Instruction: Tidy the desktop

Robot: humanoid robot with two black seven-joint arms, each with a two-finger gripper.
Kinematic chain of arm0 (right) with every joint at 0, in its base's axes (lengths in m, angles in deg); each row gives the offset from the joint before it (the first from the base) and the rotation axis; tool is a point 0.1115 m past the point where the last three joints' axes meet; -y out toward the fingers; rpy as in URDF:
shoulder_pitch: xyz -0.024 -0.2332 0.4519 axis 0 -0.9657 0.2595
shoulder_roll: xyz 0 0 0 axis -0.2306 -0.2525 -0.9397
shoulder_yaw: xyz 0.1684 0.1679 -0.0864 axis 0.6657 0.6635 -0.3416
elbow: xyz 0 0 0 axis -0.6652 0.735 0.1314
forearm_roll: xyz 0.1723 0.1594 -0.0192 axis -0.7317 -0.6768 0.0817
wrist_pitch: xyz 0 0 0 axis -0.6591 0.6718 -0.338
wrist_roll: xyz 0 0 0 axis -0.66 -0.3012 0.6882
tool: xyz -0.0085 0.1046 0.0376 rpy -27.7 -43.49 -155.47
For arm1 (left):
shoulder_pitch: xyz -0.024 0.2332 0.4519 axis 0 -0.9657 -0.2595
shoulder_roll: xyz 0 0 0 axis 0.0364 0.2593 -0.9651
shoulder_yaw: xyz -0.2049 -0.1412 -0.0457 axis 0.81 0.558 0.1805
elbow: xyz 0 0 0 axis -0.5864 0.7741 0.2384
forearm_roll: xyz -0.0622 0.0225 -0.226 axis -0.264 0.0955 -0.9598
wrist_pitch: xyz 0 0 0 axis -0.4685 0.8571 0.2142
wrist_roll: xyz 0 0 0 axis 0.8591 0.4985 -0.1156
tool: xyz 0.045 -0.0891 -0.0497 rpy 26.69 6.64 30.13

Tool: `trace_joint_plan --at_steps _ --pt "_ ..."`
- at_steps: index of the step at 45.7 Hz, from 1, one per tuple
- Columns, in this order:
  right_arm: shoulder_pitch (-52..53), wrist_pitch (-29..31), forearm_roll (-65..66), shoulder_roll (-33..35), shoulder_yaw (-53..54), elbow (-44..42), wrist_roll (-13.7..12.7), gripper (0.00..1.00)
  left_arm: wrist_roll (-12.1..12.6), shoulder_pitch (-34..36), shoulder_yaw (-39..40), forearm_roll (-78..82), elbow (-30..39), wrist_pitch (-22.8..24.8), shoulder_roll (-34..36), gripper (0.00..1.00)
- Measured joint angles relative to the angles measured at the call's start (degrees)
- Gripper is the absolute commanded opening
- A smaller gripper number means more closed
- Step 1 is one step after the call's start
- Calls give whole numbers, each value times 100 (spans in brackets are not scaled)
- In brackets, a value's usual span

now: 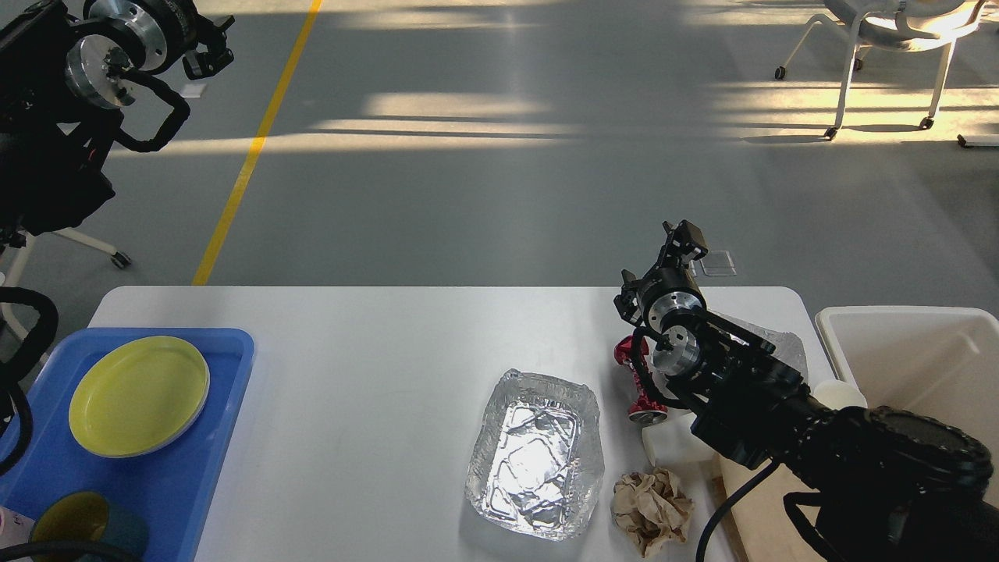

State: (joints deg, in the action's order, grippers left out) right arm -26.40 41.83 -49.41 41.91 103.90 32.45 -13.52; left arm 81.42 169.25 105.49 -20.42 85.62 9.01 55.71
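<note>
Desktop (375, 367): wide white top, long axis left to right across the view.
Clutter: foil tray (537, 454), crumpled paper ball (652, 509) and red can (640, 375) lie right of centre.
White bin (921, 367): just off the right end.
Nearer arm: right gripper (680, 239), above the can; fingers too dark to tell.
Left gripper (204, 48): raised well away; grip unclear.

The right arm (780, 406) covers part of the red can (634, 382) and the white container (671, 445) beside it. The blue tray (226, 406) and green cup (78, 531) are cut off at the picture's edge. Both tools are too small and dark to read.
</note>
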Motion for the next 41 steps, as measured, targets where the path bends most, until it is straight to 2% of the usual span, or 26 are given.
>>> trace_joint_plan --at_steps 9,23,41 --pt "0 0 0 0 0 0 0 100 -4 -111 294 -2 0 0 7 97" --pt "0 0 0 0 0 -1 0 100 -13 -218 343 -3 0 0 -31 97" --pt "0 0 0 0 0 4 0 100 -29 -852 364 0 0 0 -289 97"
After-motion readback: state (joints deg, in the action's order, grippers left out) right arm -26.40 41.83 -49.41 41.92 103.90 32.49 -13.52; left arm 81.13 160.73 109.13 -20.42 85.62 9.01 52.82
